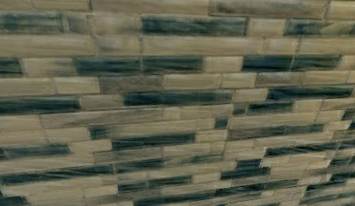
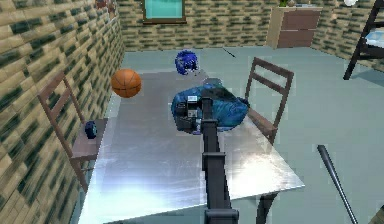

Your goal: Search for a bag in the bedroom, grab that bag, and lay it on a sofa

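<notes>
Grey table [image 2: 150, 165]: basketball [image 2: 126, 82] far left, blue bag [image 2: 230, 108] at the gripper [image 2: 184, 117], whose hold on anything cannot be told.

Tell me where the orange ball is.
In the arm side view, the orange ball rests on the table at its far left corner, near the brick wall, left of the small blue object.

Forward view: brick wall [image 1: 176, 101], tan and dark courses.
Arm side view: grey table [image 2: 140, 165] at centre. Orange basketball [image 2: 126, 82] on it at 10 o'clock; small blue rounded thing [image 2: 186, 62] at 12 o'clock edge. Wooden chair [image 2: 62, 105] at table's 9 o'clock, small dark-blue thing [image 2: 91, 129] on seat. Second chair [image 2: 268, 85] at 2 o'clock. Dresser [image 2: 295, 27] at far wall, 1 o'clock. Dark stick [image 2: 335, 180] on floor, 4 o'clock.
</notes>
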